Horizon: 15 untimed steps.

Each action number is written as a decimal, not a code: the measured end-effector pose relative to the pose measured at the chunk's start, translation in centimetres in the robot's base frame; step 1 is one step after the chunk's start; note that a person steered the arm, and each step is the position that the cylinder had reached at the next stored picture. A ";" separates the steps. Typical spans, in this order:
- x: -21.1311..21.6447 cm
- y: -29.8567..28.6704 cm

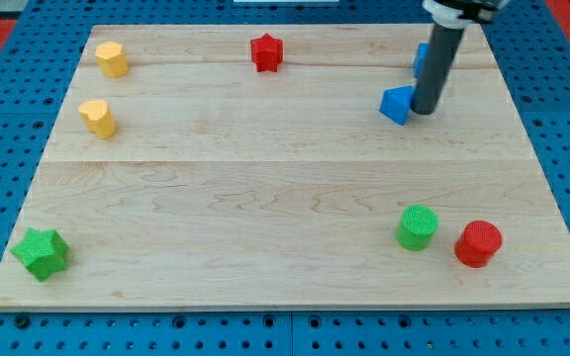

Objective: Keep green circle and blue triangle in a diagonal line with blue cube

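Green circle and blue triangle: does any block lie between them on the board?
No. In the camera view, only bare wood lies between the green circle and the blue triangle. My tip touches the triangle's right side.

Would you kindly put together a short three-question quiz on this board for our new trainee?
1. True or false: my tip sits right beside the blue triangle, on that block's right in the view.
2. Which block is nearest the green circle? A) the red star B) the red circle C) the green star
3. Fill in: the two yellow blocks lie near the view's ____ edge of the board.

Key: 1 true; 2 B; 3 left.
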<state>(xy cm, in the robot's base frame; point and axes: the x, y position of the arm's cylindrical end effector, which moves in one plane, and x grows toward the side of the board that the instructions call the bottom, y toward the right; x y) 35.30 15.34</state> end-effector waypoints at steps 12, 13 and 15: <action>1.1 -2.7; 0.9 -2.9; -1.6 -4.2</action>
<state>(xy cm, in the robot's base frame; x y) 33.75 11.10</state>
